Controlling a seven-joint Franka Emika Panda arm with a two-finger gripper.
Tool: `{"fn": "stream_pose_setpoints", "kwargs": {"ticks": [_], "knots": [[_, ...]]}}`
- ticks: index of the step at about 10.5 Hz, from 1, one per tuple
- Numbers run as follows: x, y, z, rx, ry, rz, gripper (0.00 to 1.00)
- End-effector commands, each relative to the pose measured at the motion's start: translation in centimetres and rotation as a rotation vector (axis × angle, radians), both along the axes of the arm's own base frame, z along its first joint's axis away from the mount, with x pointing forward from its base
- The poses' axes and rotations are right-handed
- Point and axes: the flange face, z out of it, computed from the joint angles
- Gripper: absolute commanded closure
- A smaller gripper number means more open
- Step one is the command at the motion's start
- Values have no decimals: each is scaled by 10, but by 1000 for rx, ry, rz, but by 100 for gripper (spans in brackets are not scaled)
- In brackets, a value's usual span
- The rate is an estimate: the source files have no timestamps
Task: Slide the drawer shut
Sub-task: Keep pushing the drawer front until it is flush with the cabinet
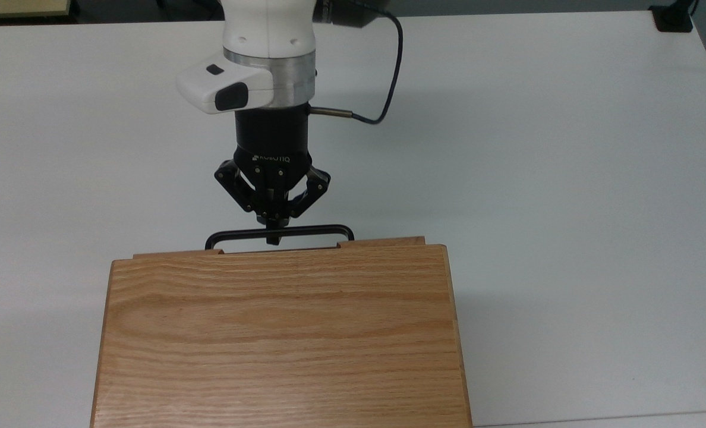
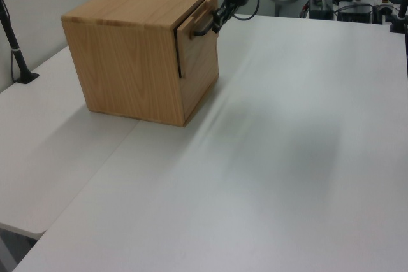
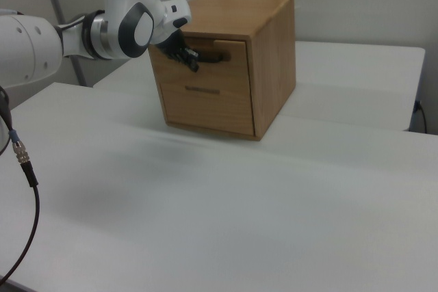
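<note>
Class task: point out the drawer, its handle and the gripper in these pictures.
drawer (image 3: pixel 229 51): right view, on its front panel.
handle (image 1: pixel 311 229): top view, on the black bar's right half.
gripper (image 1: pixel 273 235): top view, between the fingertips at the bar.
</note>
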Motion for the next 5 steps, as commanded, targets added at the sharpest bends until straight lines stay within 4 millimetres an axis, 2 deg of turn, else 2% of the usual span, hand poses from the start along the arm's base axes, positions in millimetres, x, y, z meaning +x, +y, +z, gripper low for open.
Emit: {"fn": "stream_pose_setpoints", "kwargs": {"ticks": [1, 5], "knots": [[13, 4, 7, -24, -93, -18, 100], [14, 4, 10, -29, -98, -13, 100]]}}
